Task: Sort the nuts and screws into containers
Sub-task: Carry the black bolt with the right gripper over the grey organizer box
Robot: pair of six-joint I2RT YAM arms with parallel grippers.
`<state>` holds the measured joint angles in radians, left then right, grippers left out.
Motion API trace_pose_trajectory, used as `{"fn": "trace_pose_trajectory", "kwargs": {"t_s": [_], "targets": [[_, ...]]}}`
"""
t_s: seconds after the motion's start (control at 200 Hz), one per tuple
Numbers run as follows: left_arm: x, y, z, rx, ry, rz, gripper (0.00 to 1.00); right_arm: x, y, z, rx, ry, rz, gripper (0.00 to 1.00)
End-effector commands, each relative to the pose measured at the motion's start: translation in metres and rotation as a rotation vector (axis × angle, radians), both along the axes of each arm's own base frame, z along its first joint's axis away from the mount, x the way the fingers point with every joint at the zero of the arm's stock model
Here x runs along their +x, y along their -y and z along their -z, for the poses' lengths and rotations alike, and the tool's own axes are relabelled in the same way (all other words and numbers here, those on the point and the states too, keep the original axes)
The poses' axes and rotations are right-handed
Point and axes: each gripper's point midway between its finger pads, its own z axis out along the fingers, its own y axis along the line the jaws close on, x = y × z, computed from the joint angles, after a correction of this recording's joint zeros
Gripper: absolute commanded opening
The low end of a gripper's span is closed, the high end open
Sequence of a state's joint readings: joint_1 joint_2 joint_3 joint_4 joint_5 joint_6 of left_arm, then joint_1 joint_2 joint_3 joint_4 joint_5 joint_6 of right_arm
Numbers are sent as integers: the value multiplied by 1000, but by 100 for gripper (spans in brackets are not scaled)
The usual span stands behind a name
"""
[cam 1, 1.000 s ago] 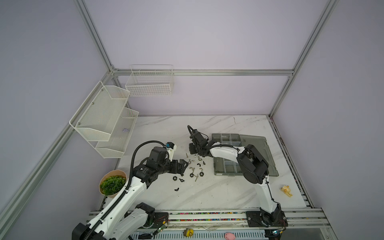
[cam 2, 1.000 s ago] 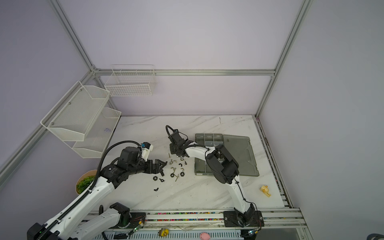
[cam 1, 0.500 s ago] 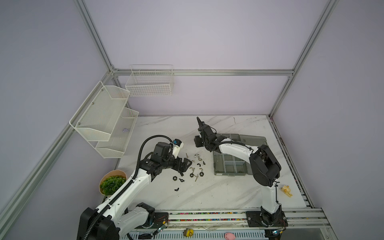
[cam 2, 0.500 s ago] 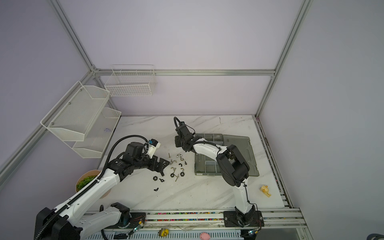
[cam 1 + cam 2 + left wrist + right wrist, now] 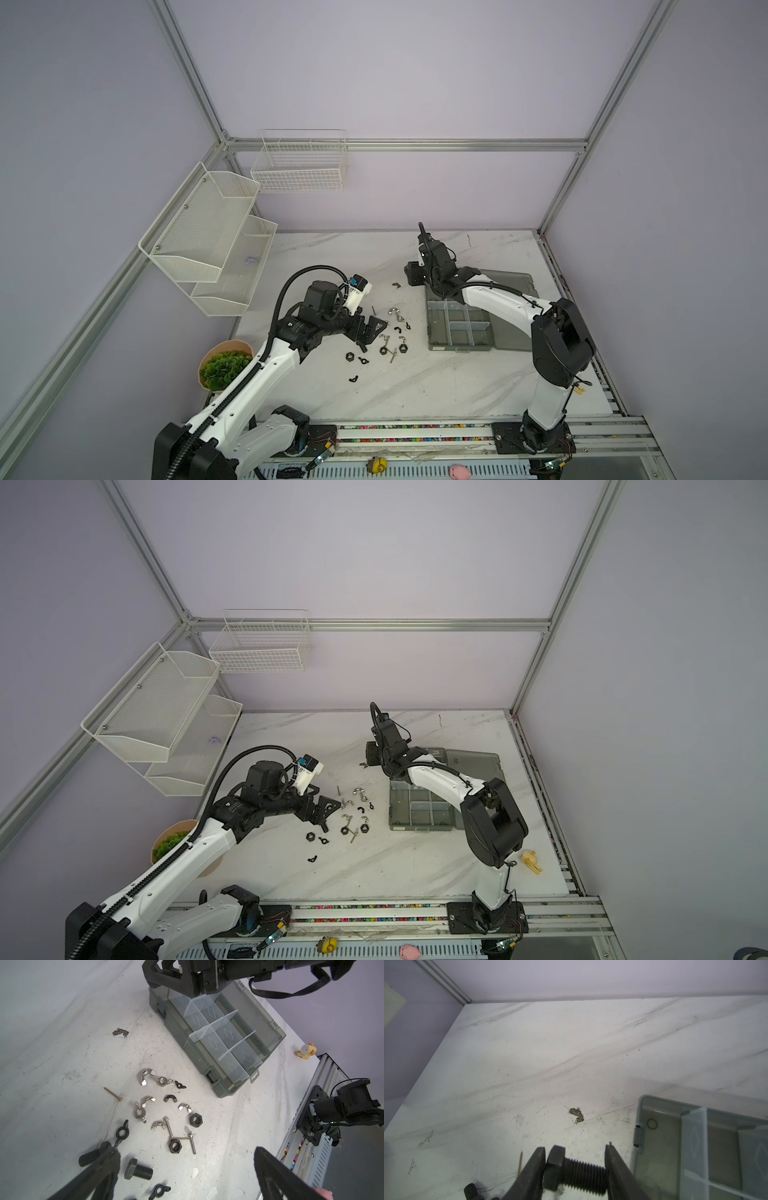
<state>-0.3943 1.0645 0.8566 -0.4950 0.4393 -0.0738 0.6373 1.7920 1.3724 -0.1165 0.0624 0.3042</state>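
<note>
Nearest the front edge in both top views, a lone black wing nut [image 5: 353,379] lies on the desk [image 5: 415,386], with a leafy bowl [image 5: 224,368] at its 9 o'clock. Just beyond spreads the heap of screws and nuts [image 5: 390,340]. The left wrist view shows what is in it: loose black bolts [image 5: 138,1172], black hex nuts [image 5: 175,1146], silver wing nuts [image 5: 145,1076], thin silver screws [image 5: 168,1128] and one brass screw [image 5: 113,1094], all flat on the desk. The left hand [image 5: 369,332] hovers at the heap's 9 o'clock edge, its fingers [image 5: 270,1167] spread wide with nothing between them. At 3 o'clock from the heap sits the grey organizer box [image 5: 457,347], its lid laid open and clear dividers marking its compartments [image 5: 228,1032]. Farther back, by the box's 11 o'clock corner, the right hand [image 5: 574,1159] hangs above the desk. It pinches a black hex bolt [image 5: 581,1172] end to end, head against one finger and thread tip against the other. A dark smudge [image 5: 576,1114] marks the desk just past it. Farthest off, white mesh shelves [image 5: 208,237] and a wire basket [image 5: 299,166] hang on the walls.
</note>
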Motion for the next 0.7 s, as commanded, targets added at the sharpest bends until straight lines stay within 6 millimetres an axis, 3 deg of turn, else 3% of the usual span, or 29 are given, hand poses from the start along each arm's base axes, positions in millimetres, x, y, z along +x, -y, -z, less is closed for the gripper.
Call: {"fn": "trace_pose_trajectory", "kwargs": {"t_s": [0.0, 0.17, 0.355, 0.55, 0.695], "targets": [[16, 14, -59, -46, 156, 64, 100, 3, 20, -23, 22, 45, 35, 33], [28, 22, -63, -30, 160, 100, 100, 3, 48, -33, 23, 57, 83, 33], [27, 30, -41, -28, 113, 157, 99, 4, 73, -34, 5, 52, 130, 33], [17, 41, -33, -102, 52, 199, 100, 7, 89, -19, -29, 16, 168, 33], [18, 39, -33, -95, 60, 189, 100, 5, 86, 9, -36, -40, 161, 33]]}}
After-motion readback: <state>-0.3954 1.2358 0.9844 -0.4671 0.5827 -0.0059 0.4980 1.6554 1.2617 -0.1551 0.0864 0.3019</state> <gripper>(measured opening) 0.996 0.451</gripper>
